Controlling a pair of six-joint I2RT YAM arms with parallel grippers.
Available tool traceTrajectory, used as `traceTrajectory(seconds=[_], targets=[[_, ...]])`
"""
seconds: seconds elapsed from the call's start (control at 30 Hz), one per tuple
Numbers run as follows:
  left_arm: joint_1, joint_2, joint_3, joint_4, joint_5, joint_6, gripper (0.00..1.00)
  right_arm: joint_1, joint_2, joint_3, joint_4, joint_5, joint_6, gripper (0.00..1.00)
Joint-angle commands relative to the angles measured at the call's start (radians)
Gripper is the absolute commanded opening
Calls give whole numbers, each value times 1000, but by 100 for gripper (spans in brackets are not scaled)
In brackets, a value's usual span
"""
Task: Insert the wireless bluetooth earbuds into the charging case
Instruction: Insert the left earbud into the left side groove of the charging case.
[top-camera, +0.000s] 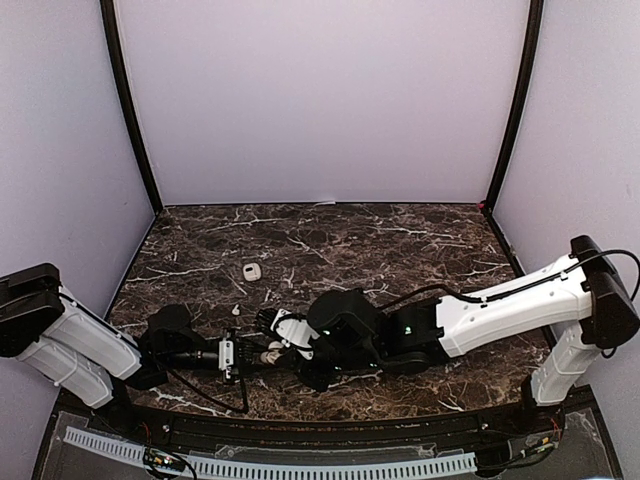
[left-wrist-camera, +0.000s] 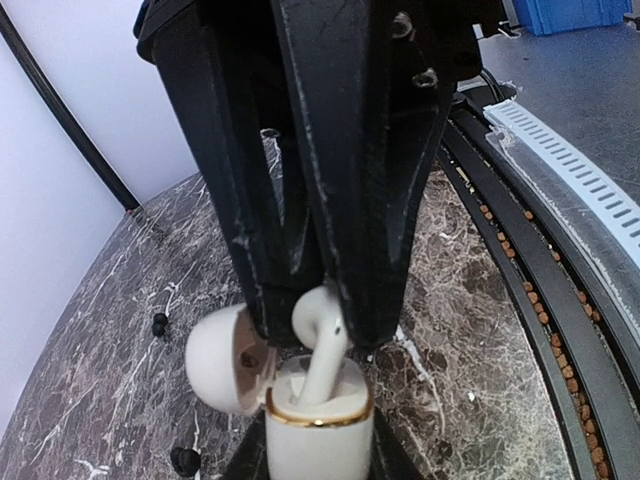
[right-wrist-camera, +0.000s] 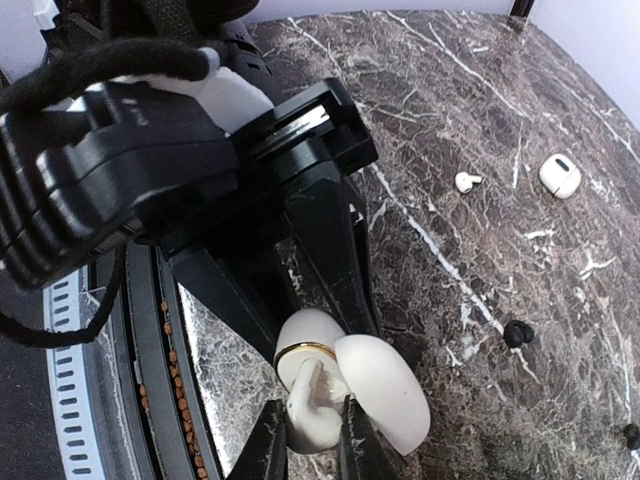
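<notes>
R gripper (left-wrist-camera: 322, 322) pinched shut on earbud (left-wrist-camera: 322, 360) head, stem's long axis pointing 6 o'clock into charging case (left-wrist-camera: 318, 440) directly below. L gripper (right-wrist-camera: 310, 442) clamps case body, lid (left-wrist-camera: 222, 358) open at 9 o'clock. Stem prob. only partly seated.

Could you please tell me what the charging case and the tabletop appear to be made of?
Charging case: looks like glossy white plastic, smooth with soft highlights; a gold, metallic-looking band rings its opening. Tabletop: dark polished marble look with white veins; real stone or printed laminate, I cannot tell.
</notes>
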Motion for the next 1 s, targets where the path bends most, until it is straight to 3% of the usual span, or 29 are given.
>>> traceTrajectory(seconds=[0.0,0.2,0.47,0.67,0.83,0.97], targets=[[-32,-25,4,5,-35,55,8,-8,47,92,-27,-61,79,0],[-54,-22,9,-16,-90,89,7,-25,84,158,-100,-97,183,0],[-70,-21,13,-24,-142,103,7,-100,110,180,-122,-300,395,1],[-70,-27,12,-21,-139,88,7,-129,123,178,-118,-376,478,11],[-70,-25,13,-12,-129,70,6,-140,117,178,-119,-416,499,27],[-69,-32,-10,53,-119,27,7,-146,88,156,-89,-439,493,34]])
